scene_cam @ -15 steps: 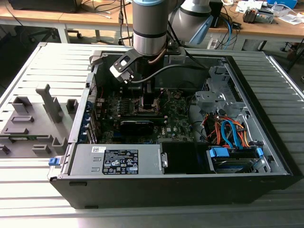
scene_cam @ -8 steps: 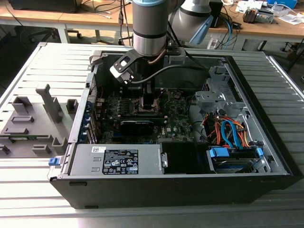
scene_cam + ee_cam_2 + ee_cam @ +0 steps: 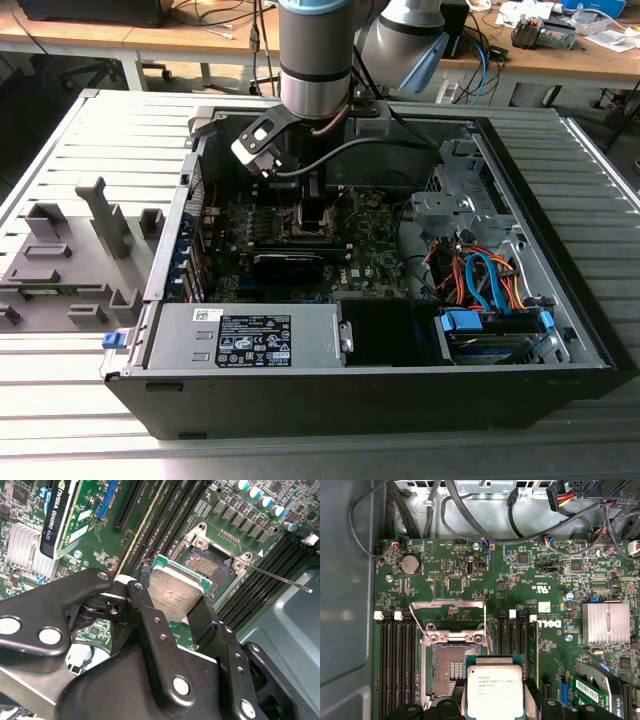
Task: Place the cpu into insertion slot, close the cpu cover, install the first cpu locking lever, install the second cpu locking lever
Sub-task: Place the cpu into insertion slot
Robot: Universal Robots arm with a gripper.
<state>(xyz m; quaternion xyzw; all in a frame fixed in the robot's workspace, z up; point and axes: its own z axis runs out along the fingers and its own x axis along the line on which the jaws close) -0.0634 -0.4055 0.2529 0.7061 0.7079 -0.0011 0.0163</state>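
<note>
Claw clamped on the cpu. Fingers pinch two opposite edges, metal top showing.

I judge the chip light, stiff and thin. The top is smooth and the underside delicate, so the edges are the only safe hold. My grip looks square.

In both wrist views the chip hangs just beside the insertion slot, overlapping one side, not seated. The cpu cover stands swung open.

Exterior view: claw low over the green board, mid-case, toward the far wall.
</note>
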